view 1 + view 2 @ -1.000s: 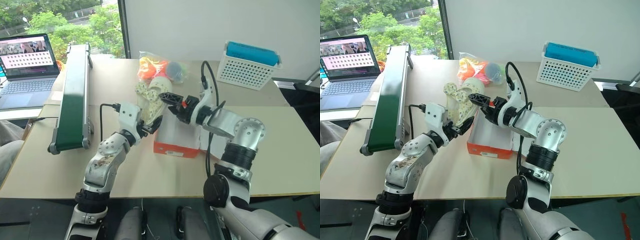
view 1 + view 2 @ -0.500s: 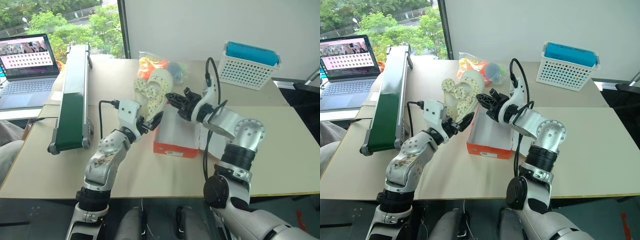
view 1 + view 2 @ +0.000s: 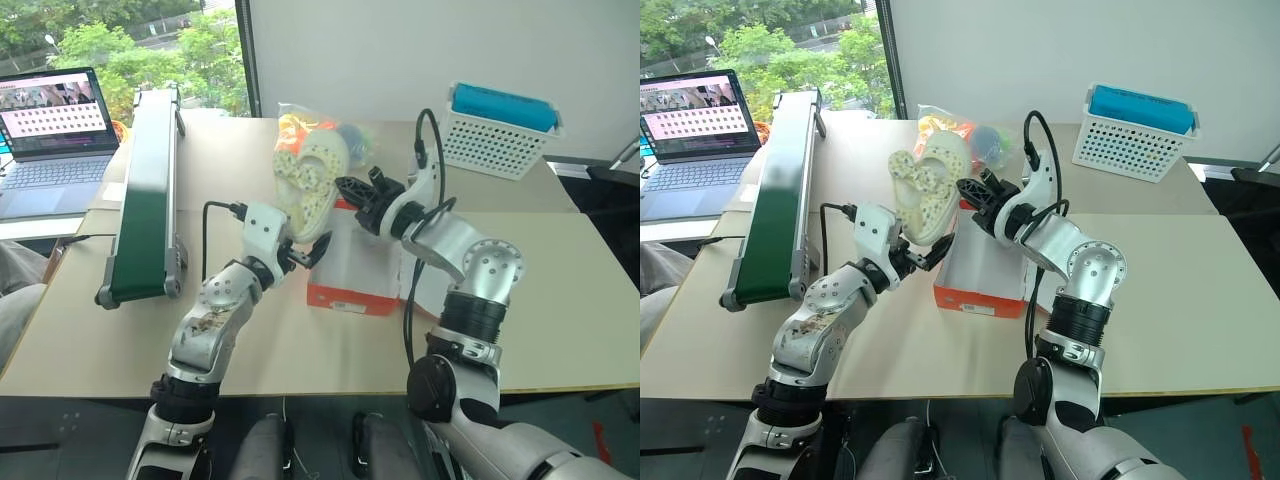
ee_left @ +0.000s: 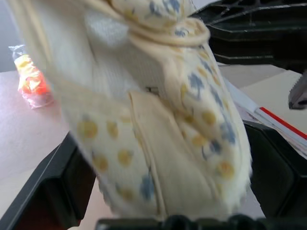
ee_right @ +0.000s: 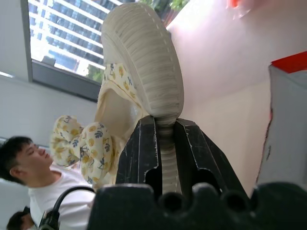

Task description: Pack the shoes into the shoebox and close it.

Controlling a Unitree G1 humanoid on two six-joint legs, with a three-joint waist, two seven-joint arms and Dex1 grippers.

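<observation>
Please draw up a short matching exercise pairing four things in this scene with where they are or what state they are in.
Things:
1. shoe
2. shoebox
3. white basket
4. left gripper

Places or states:
A. far right corner of the table, a blue item in it
B. open, just below the shoe
C. in the air, pinched by the right gripper
D. open on the table between the two arms

Pairs: 1-C, 2-D, 3-A, 4-B

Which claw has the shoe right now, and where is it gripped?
The right claw holds the shoe, pinched on the edge of its sole, above the shoebox. The left claw stands open around the shoe's lower end, not clamping it.
</observation>
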